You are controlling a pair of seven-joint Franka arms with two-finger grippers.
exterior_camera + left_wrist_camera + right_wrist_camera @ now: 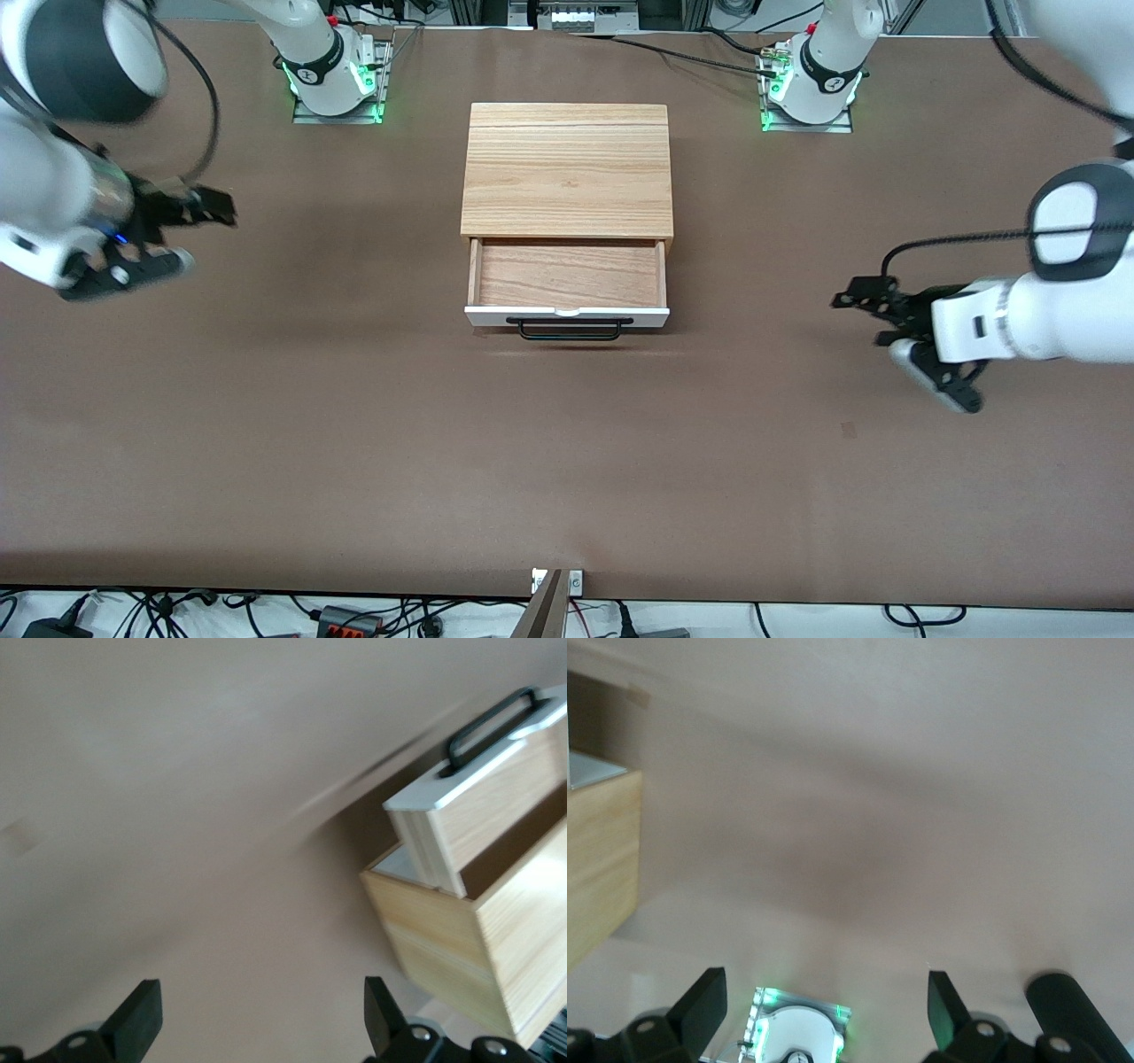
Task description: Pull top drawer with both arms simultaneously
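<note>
I see the top drawer pulled out of the wooden cabinet, toward the front camera. Its white front panel and black bar handle sit nearer the camera than the cabinet body, and the drawer's light-wood floor is exposed.

Left gripper hangs over bare table, well apart from the cabinet, toward the left arm's end — fingers spread, holding nothing. In the left wrist view I get both fingertips wide apart, with the cabinet and the projecting drawer off beside them, handle visible.

Right gripper is over the table toward the right arm's end, also well clear of the cabinet — released, empty. Right wrist view shows its fingertips parted, a corner of the cabinet at the edge, and the green-lit arm base between the fingers.

Neither gripper touches the drawer.
</note>
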